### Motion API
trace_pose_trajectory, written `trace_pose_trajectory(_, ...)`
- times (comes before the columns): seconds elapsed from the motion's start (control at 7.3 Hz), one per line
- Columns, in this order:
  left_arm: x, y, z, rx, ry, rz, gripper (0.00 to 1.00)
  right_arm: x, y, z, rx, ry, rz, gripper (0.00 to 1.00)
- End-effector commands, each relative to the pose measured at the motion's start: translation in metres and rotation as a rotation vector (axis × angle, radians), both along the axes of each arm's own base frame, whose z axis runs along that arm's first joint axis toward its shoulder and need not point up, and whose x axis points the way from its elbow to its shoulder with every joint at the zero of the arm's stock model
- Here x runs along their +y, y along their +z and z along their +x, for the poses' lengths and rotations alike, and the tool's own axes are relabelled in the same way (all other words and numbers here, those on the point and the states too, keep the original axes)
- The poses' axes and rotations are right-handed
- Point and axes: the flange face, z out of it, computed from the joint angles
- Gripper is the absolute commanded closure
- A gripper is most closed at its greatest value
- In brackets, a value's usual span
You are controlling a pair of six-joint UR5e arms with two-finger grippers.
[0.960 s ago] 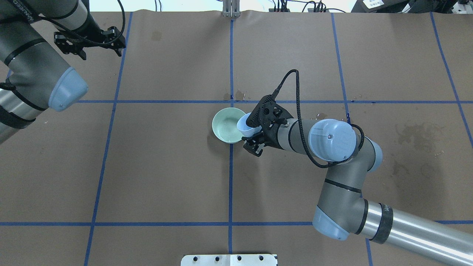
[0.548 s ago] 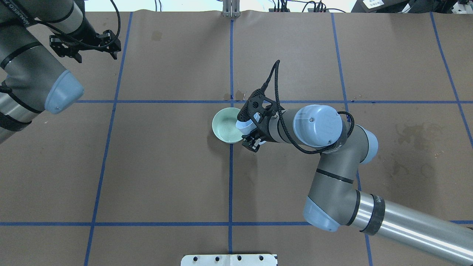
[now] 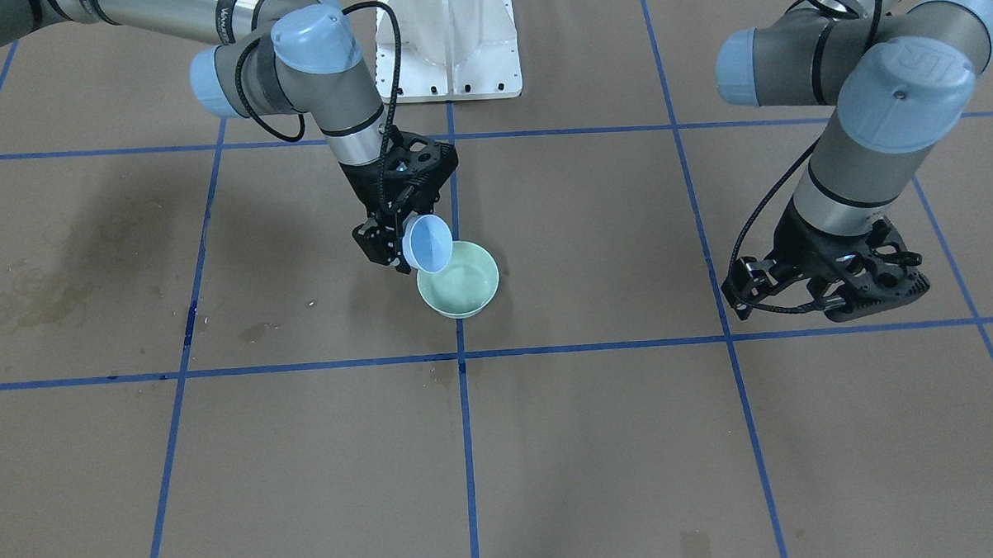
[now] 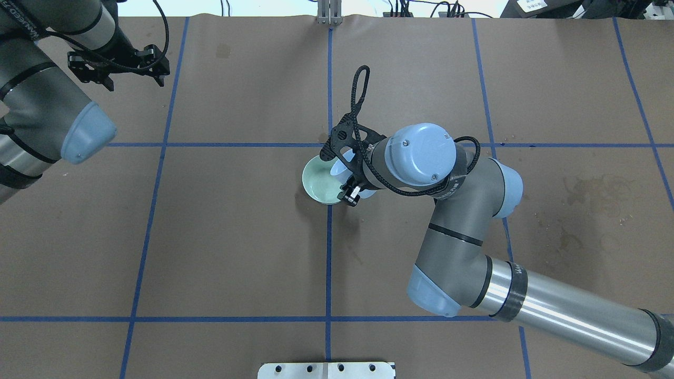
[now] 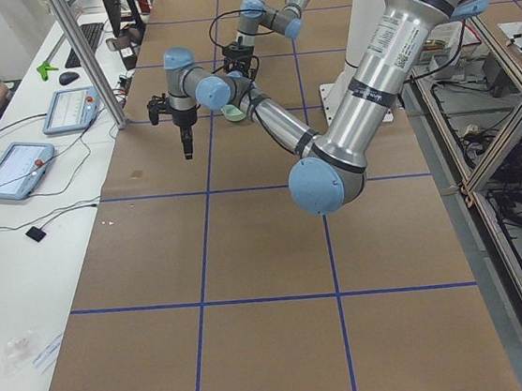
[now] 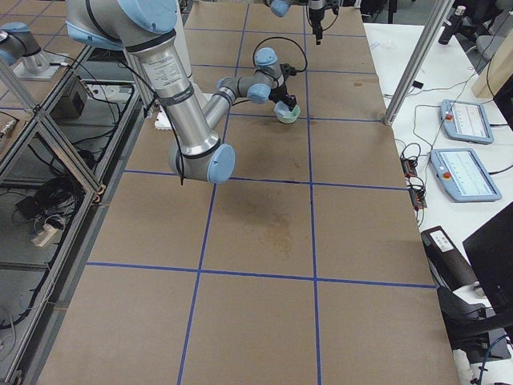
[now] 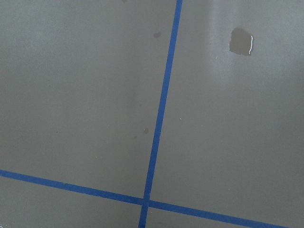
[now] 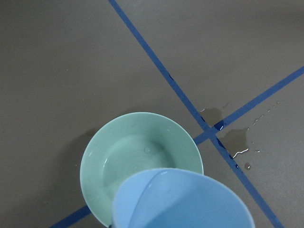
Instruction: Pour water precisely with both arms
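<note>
Two grey-silver robot arms [image 4: 453, 247], two small vessels, one brown paper-covered table [image 4: 237, 237].

The right arm [image 3: 325, 95] reaches to the centre of the overhead frame. Its black right gripper [image 3: 392, 243] is clamped on one pale blue plastic cup [image 3: 431, 244], tipped on its side just over the right-hand edge of one pale green round bowl [image 4: 316, 181]. No water shows yet inside the bowl, below the cup's lip. The left arm [image 4: 37, 95] sits at upper left, with the left gripper [image 3: 827, 292] spread apart and empty, well apart from both vessels. Blue tape lines [image 4: 328, 263] cross the paper. Two small puddles [image 8: 235, 141] lie by a tape crossing near the bowl. One white bench [image 5: 25, 279] with two tablets [image 5: 67, 109] edges the table.
</note>
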Motion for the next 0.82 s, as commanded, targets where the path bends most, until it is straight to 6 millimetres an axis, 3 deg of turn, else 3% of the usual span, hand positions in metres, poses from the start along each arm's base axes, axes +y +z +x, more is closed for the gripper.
trace_pose_trajectory(0.0,0.0,0.001,0.0,-0.001,0.0,-0.002,0.0,-0.008,-0.013,-0.016,0.064,-0.02,-0.028,1.0)
trace_pose_trajectory(0.14,0.0,0.001,0.0,-0.001,0.0,-0.002,0.0,-0.01,-0.009,-0.024,0.093,-0.033,-0.042,1.0)
trace_pose_trajectory(0.41,-0.001,0.002,-0.001,-0.002,-0.002,-0.003,0.0,-0.015,-0.035,-0.033,0.191,-0.06,-0.058,1.0)
trace_pose_trajectory(0.69,-0.001,0.002,-0.001,-0.003,-0.002,-0.004,0.0,-0.014,-0.024,-0.032,0.207,-0.065,-0.064,1.0)
